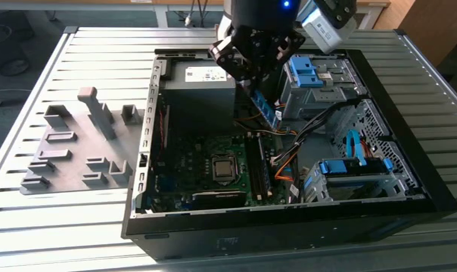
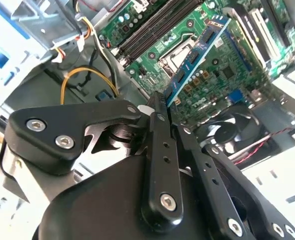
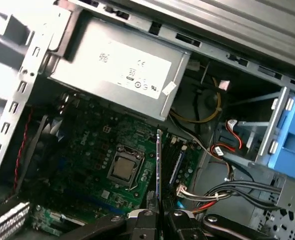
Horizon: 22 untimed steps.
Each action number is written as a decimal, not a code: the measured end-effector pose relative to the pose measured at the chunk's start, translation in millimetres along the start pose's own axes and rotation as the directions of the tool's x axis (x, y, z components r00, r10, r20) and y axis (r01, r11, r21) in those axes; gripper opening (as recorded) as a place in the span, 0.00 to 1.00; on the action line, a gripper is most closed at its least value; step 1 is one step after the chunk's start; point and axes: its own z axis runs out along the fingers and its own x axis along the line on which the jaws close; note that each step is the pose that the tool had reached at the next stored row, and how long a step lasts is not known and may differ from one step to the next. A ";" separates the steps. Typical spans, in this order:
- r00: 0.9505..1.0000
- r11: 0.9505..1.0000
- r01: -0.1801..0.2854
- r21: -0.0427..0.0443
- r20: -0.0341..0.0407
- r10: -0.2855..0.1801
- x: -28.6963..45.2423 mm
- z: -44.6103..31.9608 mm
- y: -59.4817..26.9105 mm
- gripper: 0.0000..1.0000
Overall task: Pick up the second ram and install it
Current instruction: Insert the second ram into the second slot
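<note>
Fingers (image 2: 157,107) of black gripper (image 1: 253,79) clamped on long thin blue-green ram stick (image 2: 200,50), held tilted above green motherboard (image 3: 92,150) inside open black computer case (image 1: 410,164)

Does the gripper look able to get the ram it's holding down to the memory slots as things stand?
Probably yes. The gripper holds the second ram above the open case, and no cable crosses the memory slots beneath it.

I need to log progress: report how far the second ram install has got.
Picked up: the gripper has its jaws shut on the second ram, holding it above the open computer case. In hand: the stick hangs over the motherboard, near the memory slots. Left: it is not yet seated in a slot.
</note>
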 end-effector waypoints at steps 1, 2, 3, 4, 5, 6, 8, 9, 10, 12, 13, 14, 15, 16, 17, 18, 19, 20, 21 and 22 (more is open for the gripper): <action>1.000 1.000 -0.018 0.000 0.000 0.018 0.0 0.4 0.0 0.14; 0.999 0.999 -0.035 0.001 0.001 0.035 0.0 0.8 0.0 0.14; 0.999 0.999 -0.053 0.001 0.001 0.053 0.0 1.2 0.0 0.14; 0.997 0.997 -0.071 0.001 0.001 0.071 0.0 1.6 0.0 0.14; 0.996 0.996 -0.087 0.001 0.002 0.087 0.0 2.0 0.0 0.14; 0.995 0.995 -0.104 0.002 0.002 0.104 0.0 2.3 0.0 0.14; 0.991 0.991 -0.135 0.002 0.003 0.135 0.0 3.0 0.1 0.14; 0.989 0.989 -0.150 0.002 0.003 0.150 0.0 3.3 0.1 0.14; 0.986 0.986 -0.164 0.003 0.003 0.164 0.0 3.7 0.1 0.14; 0.982 0.982 -0.190 0.003 0.004 0.190 -0.1 4.5 0.3 0.14; 0.979 0.979 -0.202 0.003 0.004 0.202 -0.2 4.8 0.3 0.14; 0.977 0.977 -0.213 0.003 0.004 0.213 -0.3 5.1 0.4 0.14; 0.975 0.975 -0.222 0.004 0.005 0.222 -0.5 5.4 0.5 0.14; 0.973 0.973 -0.232 0.004 0.005 0.232 -0.8 5.6 0.7 0.14; 0.971 0.971 -0.241 0.004 0.005 0.241 -1.1 5.9 0.8 0.14; 0.968 0.968 -0.250 0.004 0.005 0.250 -1.6 6.2 0.9 0.14; 0.967 0.967 -0.256 0.004 0.005 0.256 -2.1 6.4 0.8 0.14; 0.966 0.966 -0.260 0.004 0.005 0.260 -2.3 6.4 0.8 0.14; 0.966 0.966 -0.260 0.004 0.005 0.260 -2.3 6.4 0.8 0.14; 0.966 0.966 -0.260 0.005 0.005 0.260 -2.3 6.3 0.8 0.14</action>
